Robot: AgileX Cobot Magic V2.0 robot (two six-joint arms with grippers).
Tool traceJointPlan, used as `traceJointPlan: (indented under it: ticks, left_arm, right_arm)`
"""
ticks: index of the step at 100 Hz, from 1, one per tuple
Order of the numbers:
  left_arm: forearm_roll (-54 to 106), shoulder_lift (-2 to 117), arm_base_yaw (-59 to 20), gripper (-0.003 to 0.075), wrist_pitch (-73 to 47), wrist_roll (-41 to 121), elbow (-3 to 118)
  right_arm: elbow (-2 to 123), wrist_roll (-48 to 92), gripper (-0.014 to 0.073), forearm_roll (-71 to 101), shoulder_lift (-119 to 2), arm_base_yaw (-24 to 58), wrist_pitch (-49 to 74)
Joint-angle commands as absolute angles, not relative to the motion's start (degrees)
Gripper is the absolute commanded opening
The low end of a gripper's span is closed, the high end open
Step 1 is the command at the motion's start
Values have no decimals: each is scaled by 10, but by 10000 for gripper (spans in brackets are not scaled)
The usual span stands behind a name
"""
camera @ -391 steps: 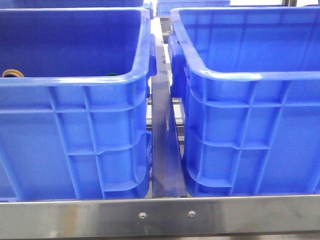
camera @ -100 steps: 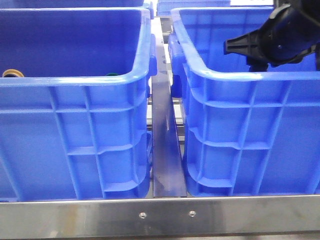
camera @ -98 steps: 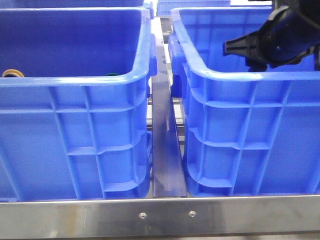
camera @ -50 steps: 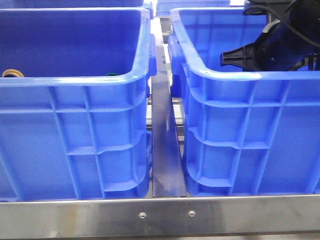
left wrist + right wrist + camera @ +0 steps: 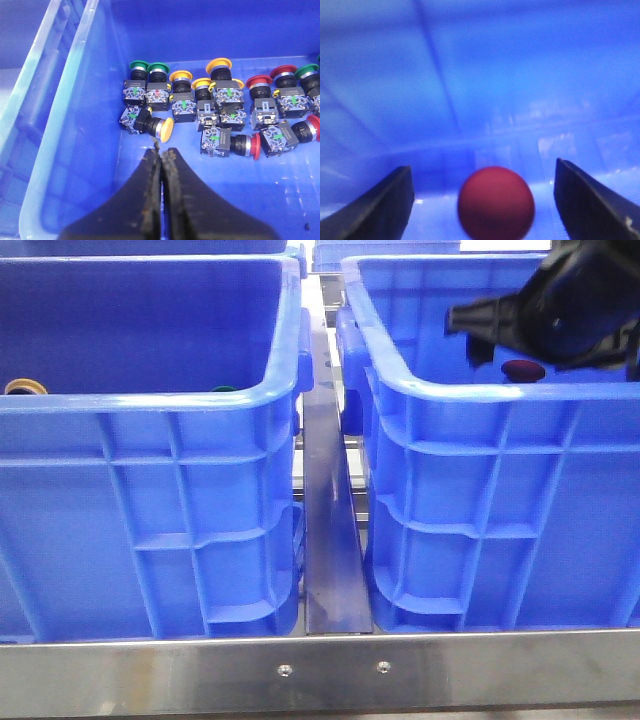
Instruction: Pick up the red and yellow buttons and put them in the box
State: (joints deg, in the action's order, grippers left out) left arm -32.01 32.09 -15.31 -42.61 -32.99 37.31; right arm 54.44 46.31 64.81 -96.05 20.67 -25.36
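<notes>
Surface: you had both crates standing on a bare steel frame [image 5: 320, 670], its front rail fixed with two screws, and a metal strip [image 5: 330, 540] ran back between the crates.
Room: you could see almost nothing of it; more blue plastic showed behind at the top edge of the front view.
Right crate: the box [image 5: 500, 510] on your robot's right showed ribbed blue walls and a thick rounded rim.
Left crate: the second blue crate [image 5: 150, 510] held the stock of push-buttons.
Right gripper: your right gripper [image 5: 482, 200] hung inside the box near its front wall, fingers spread wide, not touching anything.
Red button: the red button [image 5: 496, 202] sat between those fingers, clear of both; in the front view its dark red cap [image 5: 523, 369] showed just above the box rim, below the black arm.
Left gripper: your left gripper [image 5: 161, 165] was over the left crate with its fingers pressed together and nothing between them.
Yellow button: a yellow button [image 5: 150, 125] lay on its side just ahead of the left fingertips, apart from them.
Other things: a row of green, yellow and red buttons [image 5: 220, 100] lay on that crate's floor, some upright, some tipped over.
In the way: the near walls of both crates hid their floors from the front camera; only a yellow cap [image 5: 25, 387] and a green cap [image 5: 224, 390] peeked over the left rim.
</notes>
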Motion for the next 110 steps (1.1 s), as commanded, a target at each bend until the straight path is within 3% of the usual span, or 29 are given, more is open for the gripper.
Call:
traceJointPlan:
  ticks: [1,40,81,110]
  left_arm:
    - [-335,321,-152,-19,-390,-331,387]
    - [-335,321,-152,-19,-390,-331,387]
    - [-321,321,-152,-19,-374,-331,387]
    - [-321,321,-152,-19,-365,-331,387]
  right_arm:
    - [544,471,596,637,-897,207,-268]
    - [463,631,595,746,-659,207,-194]
    - [380,1026,595,1108,-448,208,-233]
    - [329,1030,585,1107,-333,209,-198]
